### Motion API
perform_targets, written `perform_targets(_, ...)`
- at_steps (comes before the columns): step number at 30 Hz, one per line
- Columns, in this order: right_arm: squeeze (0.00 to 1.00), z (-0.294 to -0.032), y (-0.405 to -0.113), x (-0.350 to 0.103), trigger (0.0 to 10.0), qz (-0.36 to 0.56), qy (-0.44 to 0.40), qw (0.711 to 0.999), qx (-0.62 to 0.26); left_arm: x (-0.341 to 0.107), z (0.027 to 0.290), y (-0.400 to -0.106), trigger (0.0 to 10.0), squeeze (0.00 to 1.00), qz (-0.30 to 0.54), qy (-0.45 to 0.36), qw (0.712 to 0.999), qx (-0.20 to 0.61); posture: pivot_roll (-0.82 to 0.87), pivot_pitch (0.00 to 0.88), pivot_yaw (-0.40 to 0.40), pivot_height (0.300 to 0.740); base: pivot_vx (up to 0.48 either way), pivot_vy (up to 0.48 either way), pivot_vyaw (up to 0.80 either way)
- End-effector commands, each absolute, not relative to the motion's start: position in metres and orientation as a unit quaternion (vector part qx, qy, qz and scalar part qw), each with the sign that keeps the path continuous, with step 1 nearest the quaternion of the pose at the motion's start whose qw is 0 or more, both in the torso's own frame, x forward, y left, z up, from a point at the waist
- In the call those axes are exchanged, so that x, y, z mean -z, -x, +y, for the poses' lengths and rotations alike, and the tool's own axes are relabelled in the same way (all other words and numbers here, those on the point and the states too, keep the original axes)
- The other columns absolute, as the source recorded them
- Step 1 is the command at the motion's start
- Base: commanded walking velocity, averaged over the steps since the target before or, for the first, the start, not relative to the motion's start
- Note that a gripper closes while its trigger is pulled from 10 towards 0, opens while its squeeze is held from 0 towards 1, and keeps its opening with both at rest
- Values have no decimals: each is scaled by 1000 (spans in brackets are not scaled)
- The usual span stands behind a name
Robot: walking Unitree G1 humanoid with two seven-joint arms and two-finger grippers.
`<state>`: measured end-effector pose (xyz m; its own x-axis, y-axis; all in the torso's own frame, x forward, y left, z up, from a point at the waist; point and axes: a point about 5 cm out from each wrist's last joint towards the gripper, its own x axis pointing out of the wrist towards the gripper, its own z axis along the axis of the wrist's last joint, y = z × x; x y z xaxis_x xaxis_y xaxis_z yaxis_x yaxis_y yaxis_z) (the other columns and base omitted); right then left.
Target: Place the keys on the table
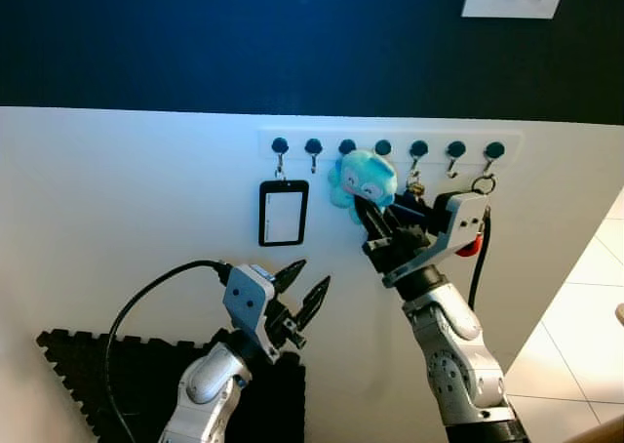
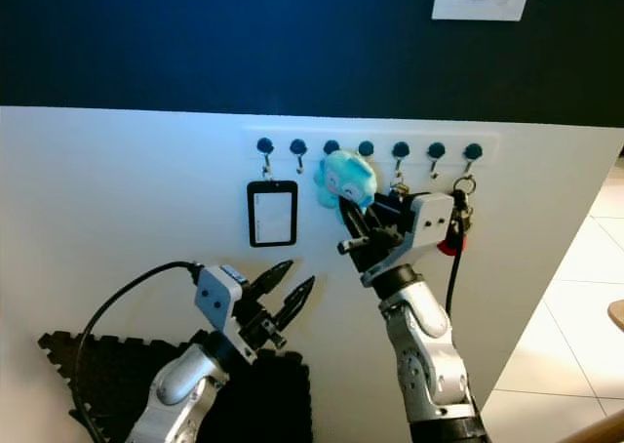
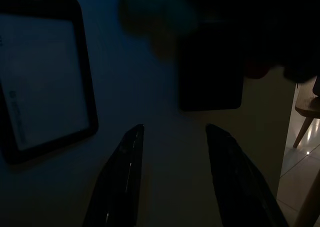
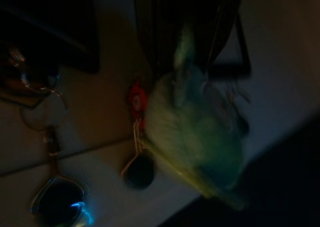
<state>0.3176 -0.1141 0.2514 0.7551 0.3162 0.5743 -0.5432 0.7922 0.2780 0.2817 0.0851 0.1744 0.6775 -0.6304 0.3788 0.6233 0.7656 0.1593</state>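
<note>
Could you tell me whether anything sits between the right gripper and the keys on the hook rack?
Nothing visible does. The right gripper is already up at the hook rack, its fingers right under the turquoise plush keychain. The black badge holder hangs off to the side, and the left gripper waits lower down.

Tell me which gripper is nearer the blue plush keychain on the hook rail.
Right. The right gripper is at the blue plush keychain, fingers just beneath it. The left gripper hangs open lower down, below the badge holder.

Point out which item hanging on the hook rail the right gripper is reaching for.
The turquoise plush keychain. The right gripper sits just beneath it, while the black badge holder hangs apart toward the robot's left.
</note>
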Motion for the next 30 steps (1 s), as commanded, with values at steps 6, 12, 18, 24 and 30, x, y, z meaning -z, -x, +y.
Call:
perform_targets(6, 0, -128, -318, -268, 10000, -284, -255, 899, -216, -170, 87, -280, 10000, 0, -199, -19, 916, 347, 40, 83, -12, 740, 0, 0, 0)
perform_targets(12, 0, -132, -313, -285, 10000, -314, -281, 881, -216, -170, 87, -279, 10000, 0, -199, -20, 916, 347, 39, 87, -9, 740, 0, 0, 0)
perform_targets(18, 0, -111, -307, -290, 10000, -301, -212, 884, -290, -169, 88, -279, 10000, 0, -198, -20, 916, 348, 37, 88, -7, 740, 0, 0, 0)
perform_targets(24, 0, -88, -296, -278, 10000, -268, -158, 875, -371, -169, 88, -279, 10000, 0, -198, -19, 916, 347, 39, 89, -9, 740, 0, 0, 0)
perform_targets(30, 0, -80, -291, -262, 10000, -233, -135, 874, -404, -168, 88, -279, 10000, 0, -196, -19, 917, 347, 38, 91, -9, 740, 0, 0, 0)
